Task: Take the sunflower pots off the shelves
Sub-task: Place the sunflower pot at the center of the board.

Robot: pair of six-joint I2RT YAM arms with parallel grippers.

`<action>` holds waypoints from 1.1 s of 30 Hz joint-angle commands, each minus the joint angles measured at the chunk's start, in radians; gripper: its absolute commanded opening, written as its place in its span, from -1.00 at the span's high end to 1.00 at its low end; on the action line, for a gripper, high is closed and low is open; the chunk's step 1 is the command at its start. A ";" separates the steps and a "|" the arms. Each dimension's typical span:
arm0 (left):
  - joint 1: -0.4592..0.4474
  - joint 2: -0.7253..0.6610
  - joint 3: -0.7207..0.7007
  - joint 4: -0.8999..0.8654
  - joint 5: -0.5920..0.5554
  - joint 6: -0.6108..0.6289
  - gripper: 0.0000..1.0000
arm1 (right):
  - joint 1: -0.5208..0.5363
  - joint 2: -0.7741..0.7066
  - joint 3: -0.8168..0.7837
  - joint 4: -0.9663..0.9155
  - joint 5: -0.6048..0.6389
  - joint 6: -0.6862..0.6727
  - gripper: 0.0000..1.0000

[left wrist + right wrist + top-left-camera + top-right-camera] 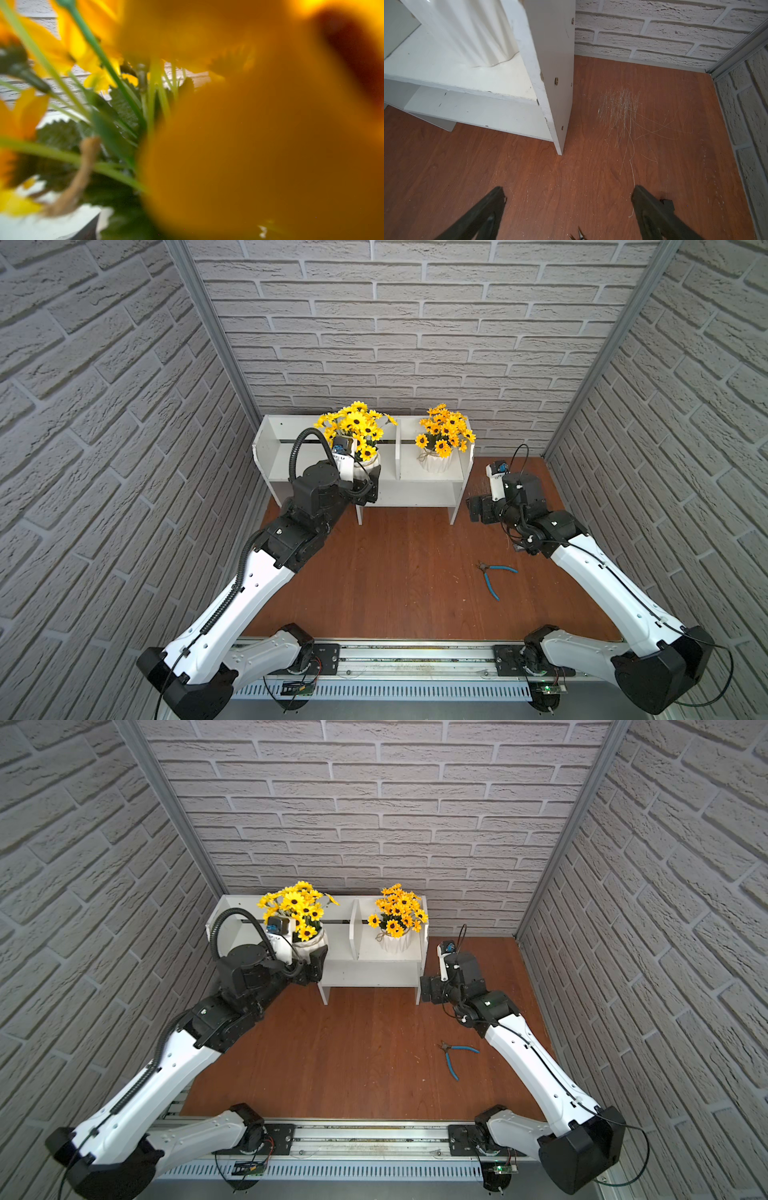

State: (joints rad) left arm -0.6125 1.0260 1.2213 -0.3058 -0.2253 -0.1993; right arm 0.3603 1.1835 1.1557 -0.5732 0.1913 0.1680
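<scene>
Left jaws (pixel 362 480) sit either side of left pot (pixel 368 462) at the shelves (pixel 415 489). Clenched or not, I can't tell, because petals (pixel 249 145) block my wrist view. Right jaws (pixel 568 193) released, right pot (pixel 436 462) ahead past the end panel (pixel 560 62). Pots likely rigid, slick, top-heavy: grab ribbed body, not stems.

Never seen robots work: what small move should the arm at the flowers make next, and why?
Probably the left gripper should ease its sunflower pot forward, clear of the shelves: its fingers sit either side of the pot, though I can't tell if they're clenched, because its flowers crowd the wrist view.
</scene>
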 commanded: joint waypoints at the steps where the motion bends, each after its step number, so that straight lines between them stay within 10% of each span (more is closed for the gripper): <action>1: 0.000 -0.046 -0.045 0.092 0.132 0.029 0.56 | -0.004 -0.004 0.005 0.033 0.035 -0.030 -0.95; 9: -0.003 -0.082 -0.272 0.267 0.239 0.011 0.56 | -0.066 -0.035 -0.067 0.083 0.020 -0.038 -0.96; 33: -0.239 0.097 -0.836 1.033 -0.372 0.058 0.56 | -0.089 0.041 -0.103 0.125 -0.001 -0.039 -0.96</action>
State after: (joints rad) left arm -0.8448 1.1080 0.3866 0.4686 -0.4767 -0.1379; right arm 0.2764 1.2304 1.0626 -0.4885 0.1890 0.1402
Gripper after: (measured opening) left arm 0.937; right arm 0.982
